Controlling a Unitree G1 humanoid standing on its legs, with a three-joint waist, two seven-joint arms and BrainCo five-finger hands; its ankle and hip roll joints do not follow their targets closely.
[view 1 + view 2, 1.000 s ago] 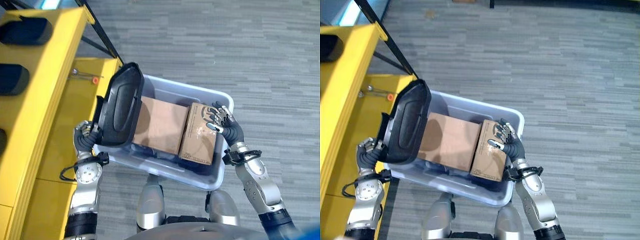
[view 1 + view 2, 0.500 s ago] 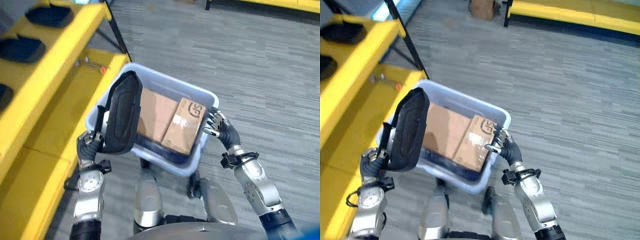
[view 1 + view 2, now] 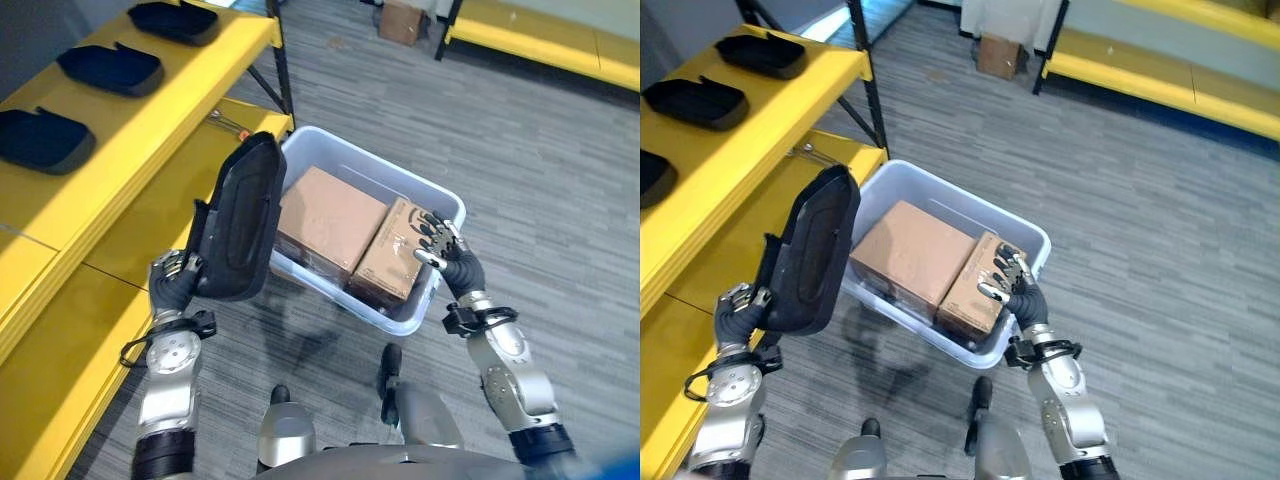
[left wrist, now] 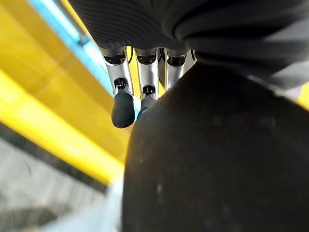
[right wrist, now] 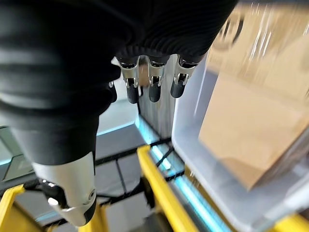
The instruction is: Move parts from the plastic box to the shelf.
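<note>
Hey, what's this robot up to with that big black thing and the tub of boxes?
The robot's left hand is gripping a black moulded part, holding it upright beside a yellow shelf where similar black parts already lie. Its right hand hovers with relaxed fingers at the rim of a clear plastic box on the floor, which holds two cardboard boxes. The held part is not yet on the shelf.

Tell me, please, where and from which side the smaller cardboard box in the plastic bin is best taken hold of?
Probably by its two long sides, from above: the smaller cardboard box lies flat in the plastic bin, with the bin wall and the larger box close beside it. The right hand already hovers at its right edge.
</note>
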